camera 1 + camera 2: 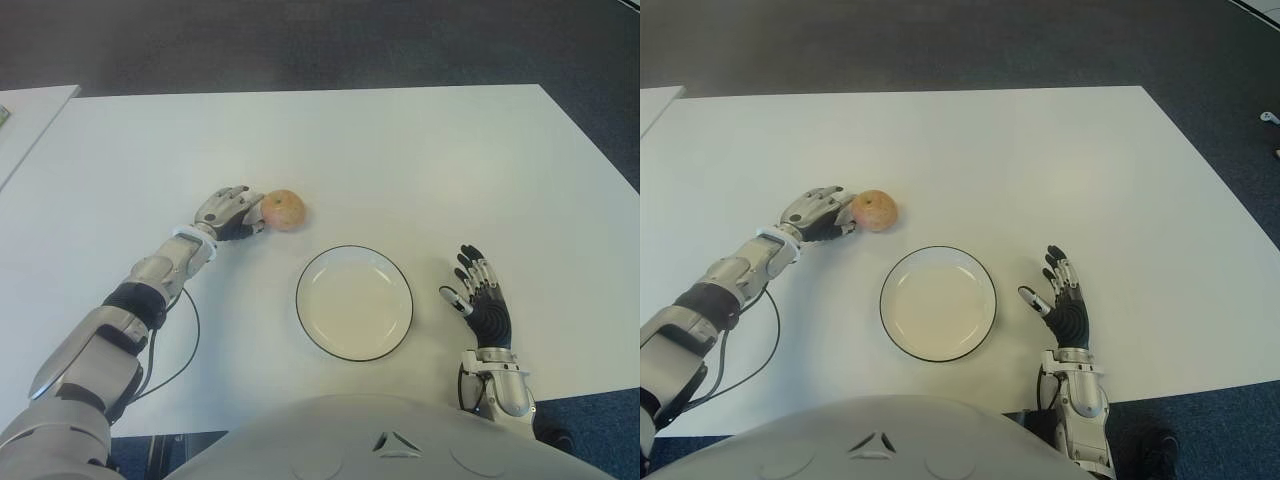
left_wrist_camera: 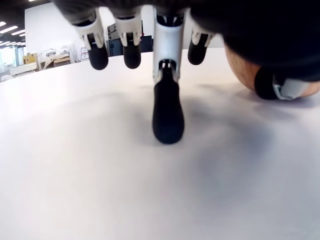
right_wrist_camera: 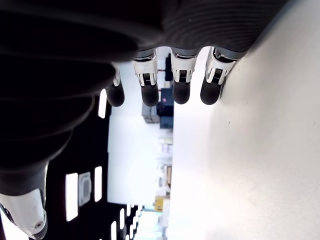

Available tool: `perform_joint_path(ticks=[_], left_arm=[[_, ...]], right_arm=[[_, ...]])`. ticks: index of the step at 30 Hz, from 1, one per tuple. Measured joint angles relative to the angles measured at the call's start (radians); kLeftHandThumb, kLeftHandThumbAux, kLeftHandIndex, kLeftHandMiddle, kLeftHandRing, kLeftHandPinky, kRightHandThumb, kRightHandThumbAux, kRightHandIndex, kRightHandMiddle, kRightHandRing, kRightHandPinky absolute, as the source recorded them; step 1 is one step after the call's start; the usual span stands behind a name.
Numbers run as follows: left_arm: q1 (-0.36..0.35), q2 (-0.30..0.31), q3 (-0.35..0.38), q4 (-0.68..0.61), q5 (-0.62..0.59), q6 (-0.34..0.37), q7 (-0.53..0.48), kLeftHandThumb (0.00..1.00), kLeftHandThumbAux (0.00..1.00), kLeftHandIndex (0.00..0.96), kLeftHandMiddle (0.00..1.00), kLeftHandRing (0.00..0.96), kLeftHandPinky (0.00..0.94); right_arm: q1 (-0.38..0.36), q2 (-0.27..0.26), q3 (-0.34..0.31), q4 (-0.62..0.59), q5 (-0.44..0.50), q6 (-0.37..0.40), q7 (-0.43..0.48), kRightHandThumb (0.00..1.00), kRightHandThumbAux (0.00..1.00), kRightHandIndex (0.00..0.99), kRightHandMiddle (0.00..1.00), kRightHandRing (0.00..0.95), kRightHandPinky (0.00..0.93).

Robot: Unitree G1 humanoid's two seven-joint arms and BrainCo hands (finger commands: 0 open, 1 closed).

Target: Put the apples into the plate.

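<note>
White table (image 1: 400, 150), left hand (image 1: 228, 213) touching apple (image 1: 285, 210)

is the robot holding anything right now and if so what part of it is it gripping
Nothing is held yet. The left hand is beside the apple, thumb against its near side, other fingers uncurled above the table. The right hand is open, right of the empty plate.

No readable text, labels, brands or numbers were found in any view; nothing legible was seen on the plate (image 1: 354, 302), apple (image 1: 284, 210) or tabletop (image 1: 400, 160).
</note>
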Motion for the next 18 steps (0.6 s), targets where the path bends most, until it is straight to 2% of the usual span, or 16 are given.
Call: perform_joint_path(ticks=[5,11,14,18], left_arm=[[0.049,0.089,0.089,-0.095,-0.062,-0.056,-0.036,0.336,0.181,0.000,0.000,0.000,0.000],[0.055,0.203,0.193,-0.105,-0.104,-0.089,-0.036,0.352,0.173,0.000,0.000,0.000,0.000],[0.055,0.233,0.223,-0.076,-0.110,-0.097,-0.024,0.355,0.163,0.000,0.000,0.000,0.000],[0.067,0.241,0.234,-0.053,-0.111,-0.097,-0.003,0.346,0.148,0.000,0.000,0.000,0.000]], right_arm=[[-0.006,0.001,0.001,0.001,0.000,0.000,0.000,0.156,0.646,0.043,0.043,0.025,0.052],[-0.006,-0.002,-0.003,0.006,0.000,0.000,0.000,0.152,0.649,0.036,0.029,0.014,0.039],[-0.006,-0.004,-0.006,0.011,0.003,0.000,0.002,0.154,0.645,0.038,0.030,0.017,0.057],[-0.010,-0.009,-0.007,0.015,0.007,0.000,0.007,0.158,0.642,0.037,0.031,0.018,0.062]])
